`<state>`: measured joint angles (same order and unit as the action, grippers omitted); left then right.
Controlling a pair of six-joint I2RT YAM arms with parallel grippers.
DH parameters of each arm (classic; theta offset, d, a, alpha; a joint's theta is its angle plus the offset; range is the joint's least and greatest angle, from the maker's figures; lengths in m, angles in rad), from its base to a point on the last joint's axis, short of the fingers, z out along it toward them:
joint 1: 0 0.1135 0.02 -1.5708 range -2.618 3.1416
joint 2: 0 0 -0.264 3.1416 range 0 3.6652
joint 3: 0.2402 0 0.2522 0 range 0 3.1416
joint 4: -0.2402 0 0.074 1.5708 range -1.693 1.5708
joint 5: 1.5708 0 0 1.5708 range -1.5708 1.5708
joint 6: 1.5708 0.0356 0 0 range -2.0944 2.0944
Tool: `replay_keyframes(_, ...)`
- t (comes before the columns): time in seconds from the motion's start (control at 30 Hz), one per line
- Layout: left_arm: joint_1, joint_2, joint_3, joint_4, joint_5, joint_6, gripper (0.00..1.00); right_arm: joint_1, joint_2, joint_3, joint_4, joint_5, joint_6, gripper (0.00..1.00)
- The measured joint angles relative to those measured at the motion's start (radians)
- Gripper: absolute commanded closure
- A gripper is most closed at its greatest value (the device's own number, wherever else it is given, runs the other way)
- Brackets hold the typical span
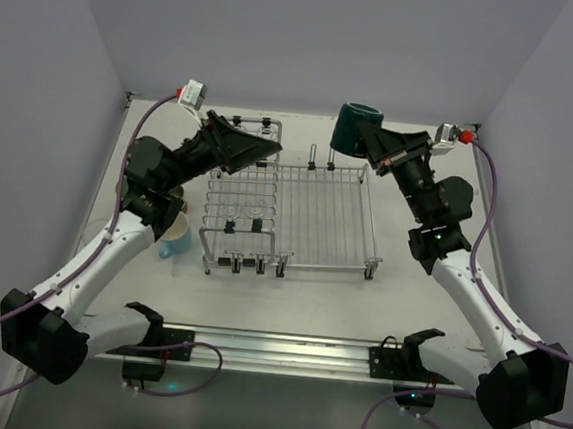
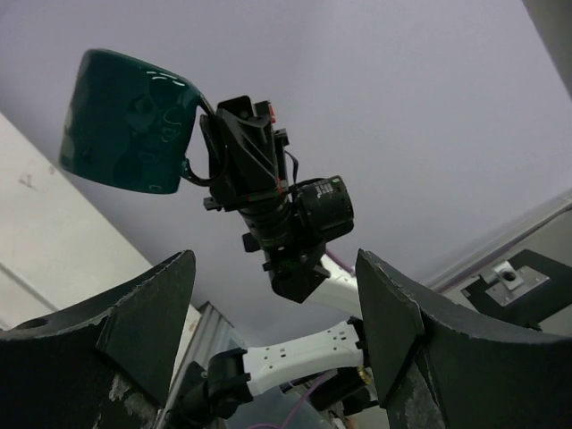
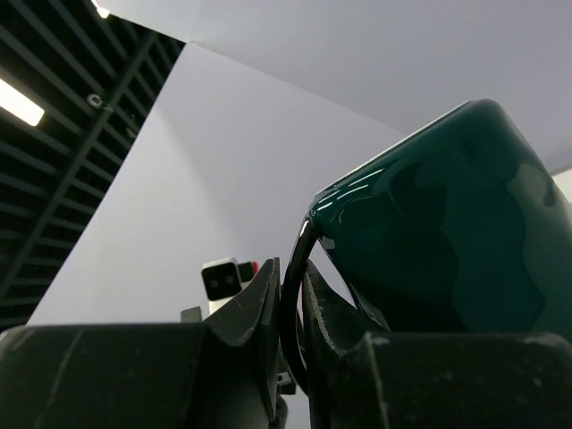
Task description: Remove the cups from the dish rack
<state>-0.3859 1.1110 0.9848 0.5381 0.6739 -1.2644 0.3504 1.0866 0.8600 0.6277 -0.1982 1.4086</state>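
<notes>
My right gripper [image 1: 367,141] is shut on the thin handle of the dark teal cup [image 1: 356,127] and holds it in the air above the back edge of the dish rack [image 1: 316,217]. In the right wrist view the handle sits pinched between the two fingers [image 3: 268,313], with the cup's body [image 3: 447,232] to the right. My left gripper [image 1: 270,149] is open and empty over the rack's back left corner. It is tilted up, so its wrist view shows the teal cup [image 2: 125,116] past its fingers [image 2: 156,308]. A light-blue mug [image 1: 174,248] stands on the table left of the rack.
The left arm's forearm partly covers the light-blue mug and a cream-coloured rim [image 1: 175,227] just behind it. Side walls close in on both sides of the table [image 1: 289,295]. A metal rail [image 1: 275,346] runs along the near edge between the arm bases.
</notes>
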Motion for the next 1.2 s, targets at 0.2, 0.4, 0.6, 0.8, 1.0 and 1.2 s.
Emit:
replay_keyframes(0.2,-0.087,0.085,-0.056,0.269,-0.054,-0.146,0.25,0.0,-0.001,-0.04,0.146,0.009,0.036,1.0)
replay_keyframes(0.4,-0.131,0.168,-0.105,0.498,-0.128,-0.268,0.25,0.0,0.001,-0.048,0.326,0.007,0.08,1.0)
replay_keyframes(0.6,-0.173,0.256,-0.106,0.666,-0.191,-0.359,0.25,0.0,0.03,-0.049,0.501,0.0,0.14,1.0)
replay_keyframes(0.8,-0.218,0.341,-0.089,0.719,-0.246,-0.406,0.25,0.0,0.066,-0.051,0.569,-0.03,0.155,1.0)
replay_keyframes(1.0,-0.238,0.359,-0.079,0.74,-0.3,-0.437,0.25,0.001,0.124,-0.034,0.585,-0.084,0.169,1.0)
replay_keyframes(1.2,-0.238,0.362,-0.054,0.745,-0.332,-0.45,0.25,0.005,0.151,-0.023,0.586,-0.121,0.177,1.0)
